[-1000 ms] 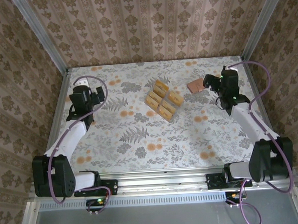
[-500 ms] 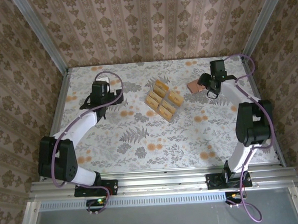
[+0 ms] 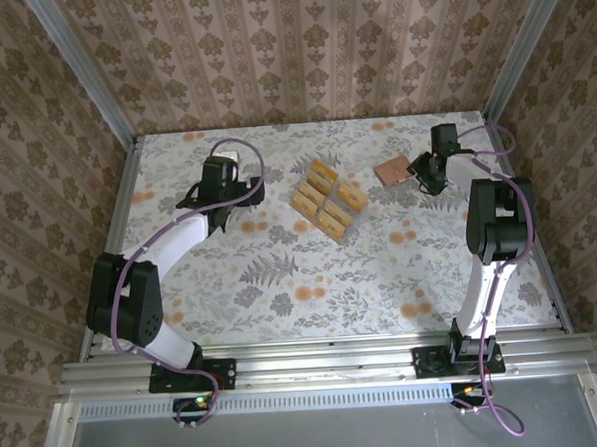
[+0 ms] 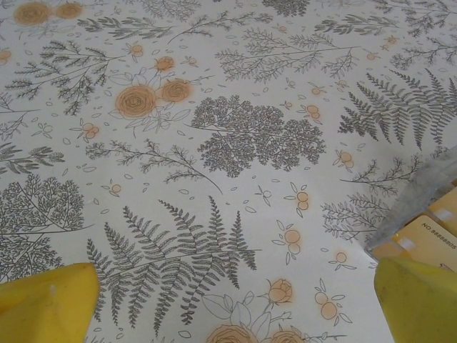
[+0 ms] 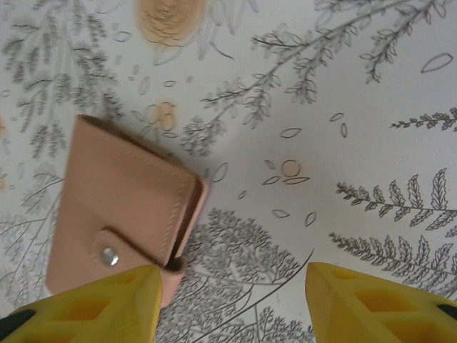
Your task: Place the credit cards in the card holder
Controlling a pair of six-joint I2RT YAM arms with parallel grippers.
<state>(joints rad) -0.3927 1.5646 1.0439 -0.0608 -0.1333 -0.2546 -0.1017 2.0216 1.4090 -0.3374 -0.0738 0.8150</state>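
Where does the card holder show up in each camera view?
Top external: card holder at the table's far right, just left of the right fingers.
Right wrist: card holder left of centre, its lower corner at the left yellow finger.
Left wrist: this view faces floral cloth, with a card at the right edge.
Shared landmark: the floral cloth.

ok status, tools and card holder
left tool open, near credit cards. right tool open, one finger over card holder corner. holder folded shut. nothing in the way.
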